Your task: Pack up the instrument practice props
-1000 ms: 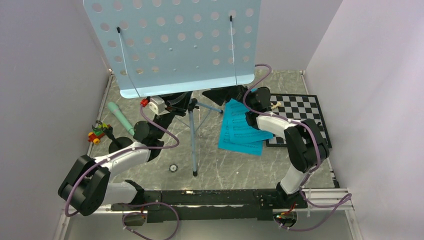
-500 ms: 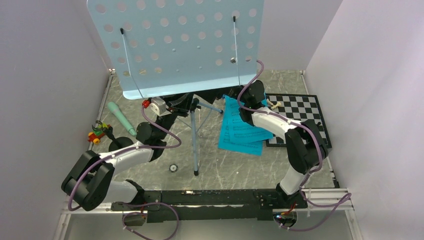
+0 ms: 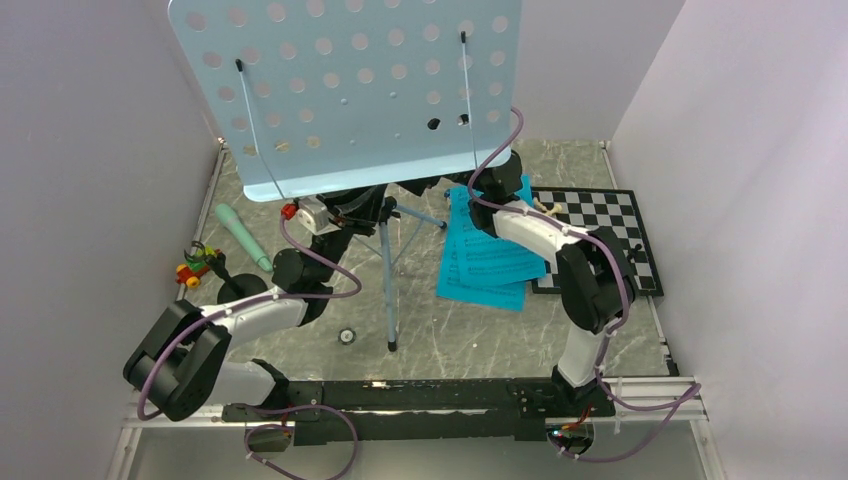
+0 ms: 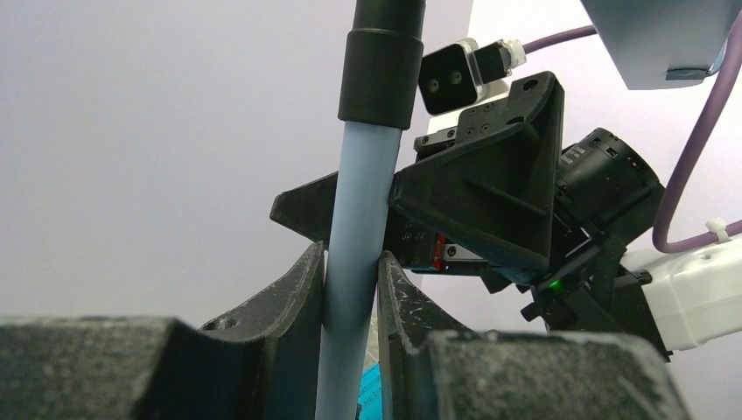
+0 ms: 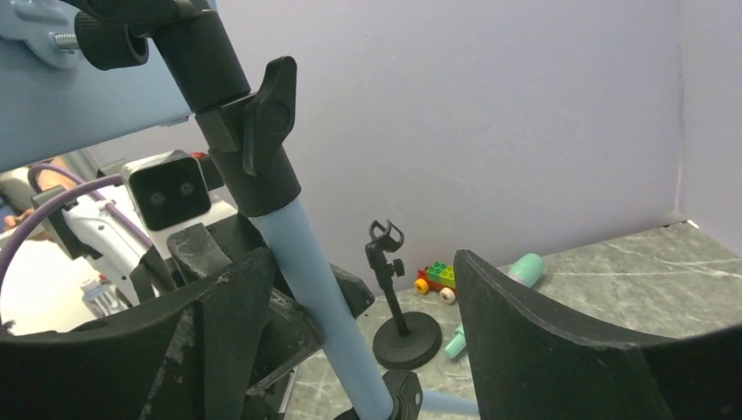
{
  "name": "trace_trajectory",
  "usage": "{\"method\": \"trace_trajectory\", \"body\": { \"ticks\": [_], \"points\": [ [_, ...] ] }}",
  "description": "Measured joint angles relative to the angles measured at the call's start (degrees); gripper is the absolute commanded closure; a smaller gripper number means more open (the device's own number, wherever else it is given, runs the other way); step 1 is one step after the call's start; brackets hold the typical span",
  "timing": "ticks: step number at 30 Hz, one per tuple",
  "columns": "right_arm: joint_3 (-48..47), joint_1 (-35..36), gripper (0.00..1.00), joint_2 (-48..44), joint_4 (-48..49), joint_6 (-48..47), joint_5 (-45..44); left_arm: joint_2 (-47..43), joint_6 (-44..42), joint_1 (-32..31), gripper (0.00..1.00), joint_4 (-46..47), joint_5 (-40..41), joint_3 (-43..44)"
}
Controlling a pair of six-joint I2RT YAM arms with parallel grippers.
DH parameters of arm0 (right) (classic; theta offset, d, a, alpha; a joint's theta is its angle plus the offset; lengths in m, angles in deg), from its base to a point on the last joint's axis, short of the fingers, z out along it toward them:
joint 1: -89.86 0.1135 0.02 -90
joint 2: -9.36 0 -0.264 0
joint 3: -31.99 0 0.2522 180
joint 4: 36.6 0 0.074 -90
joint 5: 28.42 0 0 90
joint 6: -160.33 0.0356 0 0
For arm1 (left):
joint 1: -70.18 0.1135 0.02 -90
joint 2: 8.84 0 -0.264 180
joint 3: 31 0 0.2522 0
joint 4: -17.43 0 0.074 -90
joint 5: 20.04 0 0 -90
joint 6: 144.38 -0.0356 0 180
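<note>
The pale-blue music stand has its perforated tray point(image 3: 340, 90) filling the top view, above its pole point(image 3: 388, 285) and tripod legs. My left gripper point(image 3: 352, 208) is shut on the pole point(image 4: 354, 289), one finger pressing on each side. My right gripper point(image 5: 360, 262) is open and straddles the same pole point(image 5: 306, 280) below its black clamp; the pole lies close to its left finger point(image 5: 232, 324). In the top view the right gripper point(image 3: 432, 188) is half hidden under the tray. Turquoise music sheets point(image 3: 488, 262) lie on the floor. The mint-green microphone point(image 3: 240, 235) lies beside the black round-based stand point(image 3: 240, 290).
A chessboard point(image 3: 600, 235) with a few pieces lies at the right, partly under the sheets. A small toy car of blocks point(image 3: 195, 268) sits by the left wall. Walls close in on three sides. The right arm's purple cable loops over the tray's lower right corner.
The right gripper has moved left, off the sheets and under the tray, to straddle the pole, its jaws narrowing a little. The tray has swayed slightly. The left grip is unchanged.
</note>
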Motion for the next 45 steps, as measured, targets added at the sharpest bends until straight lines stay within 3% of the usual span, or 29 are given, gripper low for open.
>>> {"method": "trace_trajectory", "body": {
  "ticks": [8,19,25,29,32,40,45],
  "points": [
    [-4.17,0.00,0.22,3.32,1.97,2.43,4.44,-1.25,0.00,-0.09,0.99,-1.25,0.37,-0.44],
    [-8.13,1.46,0.32,5.90,2.84,4.63,6.78,-4.55,0.02,-0.15,0.81,-6.29,0.94,-0.72],
    [-10.43,2.34,0.47,7.52,4.76,6.25,8.37,-6.45,0.07,-0.31,0.61,-9.31,1.77,-0.76],
    [-10.84,2.56,0.66,7.72,5.66,6.75,8.57,-7.10,0.74,-0.57,0.44,-15.04,2.16,-3.39],
    [-10.84,2.54,0.75,7.78,6.01,6.88,8.55,-7.72,1.18,-1.05,0.35,-17.75,2.19,-3.39],
    [-10.78,2.56,1.00,7.80,6.62,5.20,8.81,-11.23,1.44,-1.53,0.29,-22.43,2.73,-3.82],
    [-9.88,2.56,1.00,7.17,5.75,4.04,8.09,-15.67,2.23,-1.53,0.19,-28.48,5.57,-6.47]
  ]
}}
